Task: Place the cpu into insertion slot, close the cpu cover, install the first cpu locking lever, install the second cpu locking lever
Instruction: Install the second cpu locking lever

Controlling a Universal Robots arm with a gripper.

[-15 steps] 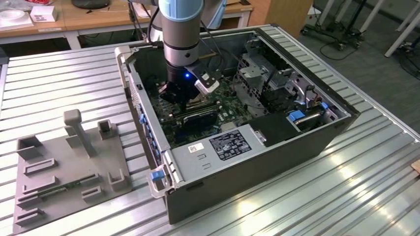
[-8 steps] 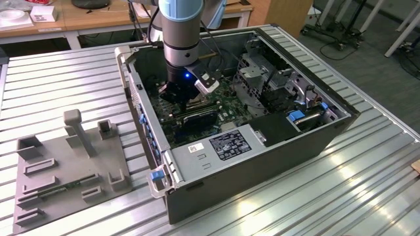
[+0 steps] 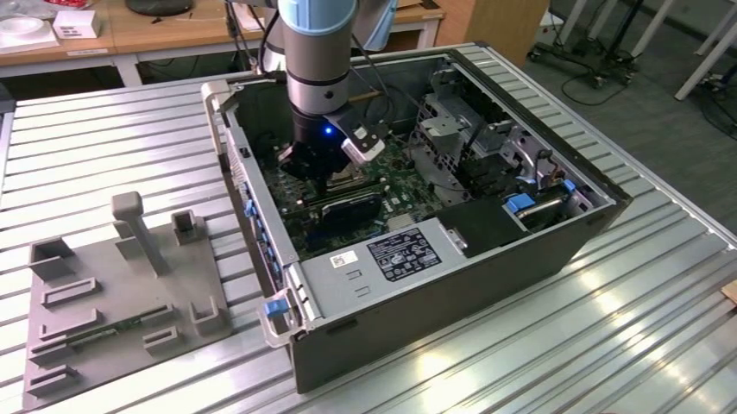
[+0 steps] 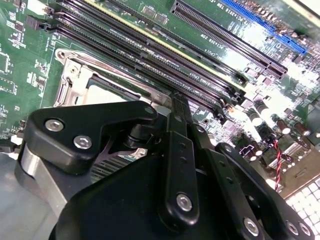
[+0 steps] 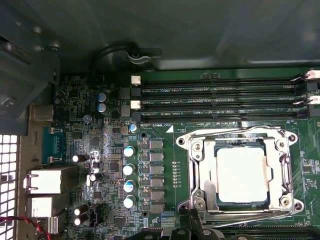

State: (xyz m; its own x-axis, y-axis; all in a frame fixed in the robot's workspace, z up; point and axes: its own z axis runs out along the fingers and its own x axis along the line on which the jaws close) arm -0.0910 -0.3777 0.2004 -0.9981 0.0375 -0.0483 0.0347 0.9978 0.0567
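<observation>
1. A ribbed metal worktop [image 3: 645, 285] carries an open computer case [image 3: 461, 259] lying on its side, with a grey fixture plate [image 3: 116, 302] well apart toward the exterior view's left.
2. The robot arm [image 3: 328, 52] reaches down into the case, its hand [image 3: 323, 164] low over the green motherboard [image 3: 398, 185].
3. In the first wrist view the cpu [image 5: 243, 175] lies flat in the insertion slot [image 5: 200, 172], pale and square.
4. The cpu cover [image 5: 285, 165] lies closed around the chip, its cut-out middle showing the chip's top.
5. Thin metal lever rods [image 5: 230, 132] run along the cover's edges; whether they are latched I cannot tell.
6. Long dark memory slots [image 5: 215, 95] lie just beside the socket.
7. In the second wrist view the hand's black fingers [image 4: 180, 150] are pressed together, tips close above the socket's edge [image 4: 75, 85], pinching nothing that shows.
</observation>
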